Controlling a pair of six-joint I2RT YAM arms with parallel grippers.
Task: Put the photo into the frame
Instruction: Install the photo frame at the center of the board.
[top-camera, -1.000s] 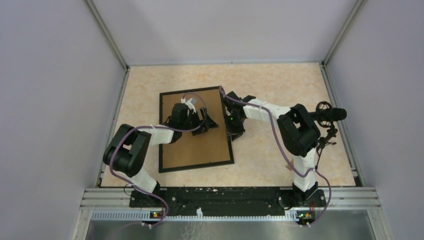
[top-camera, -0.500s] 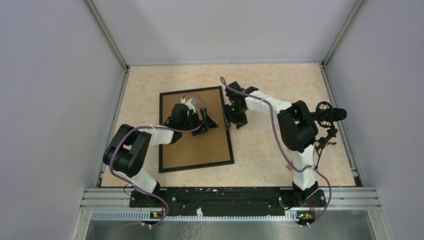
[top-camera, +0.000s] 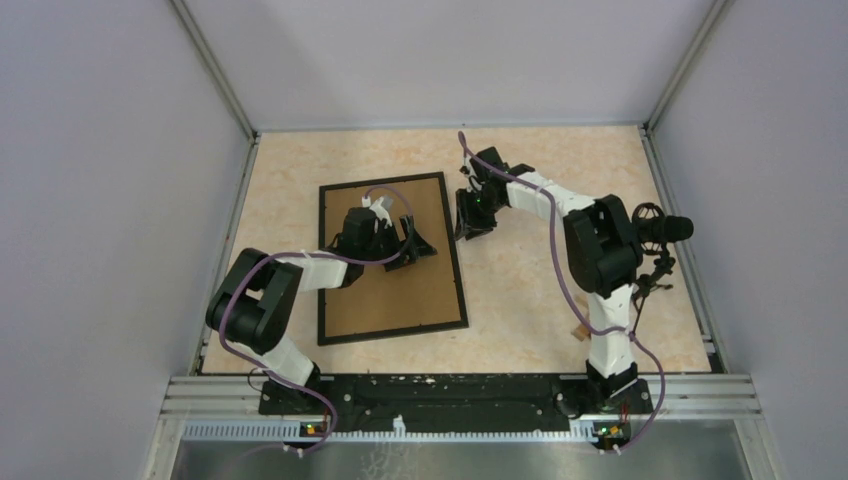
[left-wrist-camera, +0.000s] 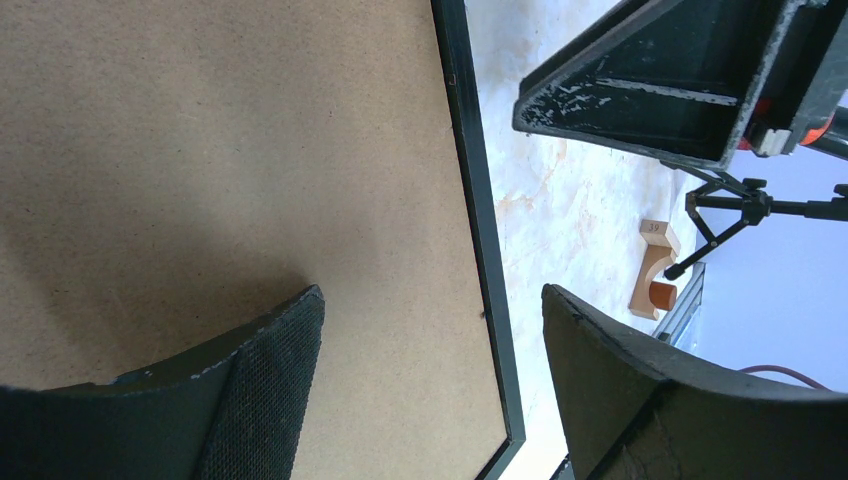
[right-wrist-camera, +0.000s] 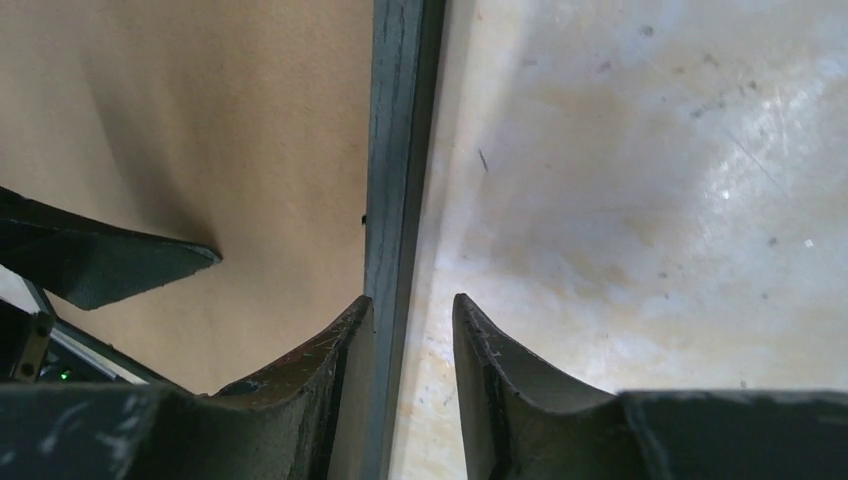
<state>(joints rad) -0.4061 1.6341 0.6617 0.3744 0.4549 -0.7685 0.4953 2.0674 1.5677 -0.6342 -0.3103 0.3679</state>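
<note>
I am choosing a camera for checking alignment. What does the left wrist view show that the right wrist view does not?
Only left wrist: a wooden block and a tripod stand. Only right wrist: the border of the frame lying between the fingers of the right end effector. Both: the frame, its brown backing board, the table.

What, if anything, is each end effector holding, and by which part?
Nothing. The left end effector is open above the frame; the right end effector straddles its border, unclamped.

Open table (top-camera: 530, 290) beside frame (top-camera: 385, 295) — right hand (right-wrist-camera: 412, 303) blocks its edge.
</note>
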